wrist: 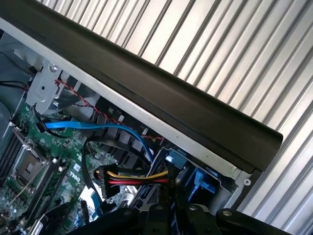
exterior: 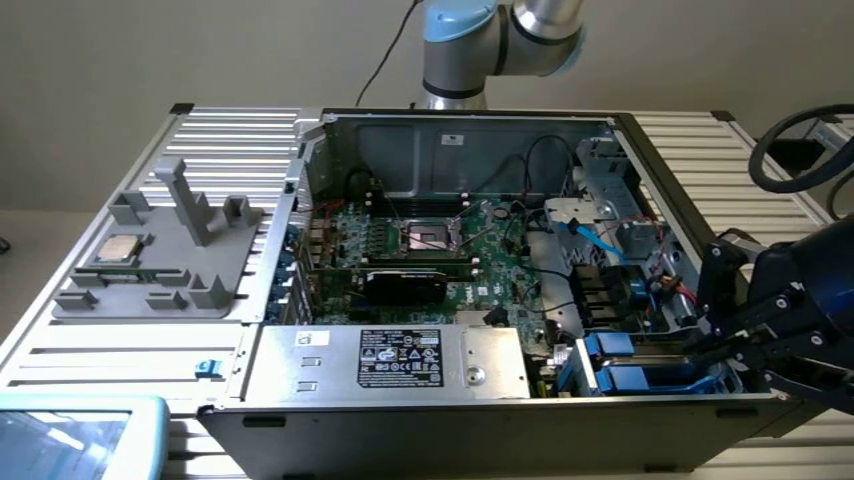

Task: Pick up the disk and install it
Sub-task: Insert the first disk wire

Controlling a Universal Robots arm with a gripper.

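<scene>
The open computer case [exterior: 461, 125] lies on a ribbed metal table. At its corner on the exterior view's right, blue plastic rails [exterior: 647, 377] sit in the drive bay. They also appear in the wrist view [wrist: 201, 180], behind a yellow, red and black power cable [wrist: 137, 177]. I cannot make out the disk itself; it is hidden among these dark parts. My dark gripper [exterior: 710, 345] hangs over the case's side wall right beside that bay. Its body [wrist: 168, 218] sits just above the cable plug.
A silver power supply box with a black label [exterior: 400, 360] fills the case's near side. The green motherboard [exterior: 441, 245] and a blue data cable [wrist: 98, 128] lie inside. A grey fixture holding a small square chip [exterior: 120, 248] stands at the exterior view's left. A black case edge [wrist: 161, 93] crosses the wrist view.
</scene>
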